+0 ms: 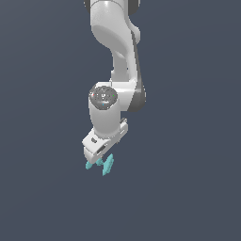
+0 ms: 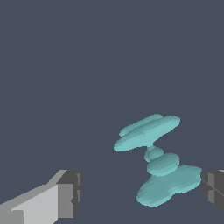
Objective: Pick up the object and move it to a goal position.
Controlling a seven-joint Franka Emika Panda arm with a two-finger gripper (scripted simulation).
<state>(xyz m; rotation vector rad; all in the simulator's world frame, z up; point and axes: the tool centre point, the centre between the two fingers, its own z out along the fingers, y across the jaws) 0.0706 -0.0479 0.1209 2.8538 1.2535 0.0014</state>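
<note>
Evidently light and rigid, the small teal-cyan two-panel toy piece (image 2: pixel 157 164) sits off-centre between the spread fingers of the white pincer (image 2: pixel 140 192); its short middle bar looks the surest hold.

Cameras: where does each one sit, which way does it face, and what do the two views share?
Exterior view: off the arm, facing the white arm; its exact position can't be told. It shows the arm reaching down, the gripper and the teal object just below it.
Wrist view: on the wrist, looking out past the fingers at the object, which sits nearer one finger.
Shared: the gripper and the object.
</note>
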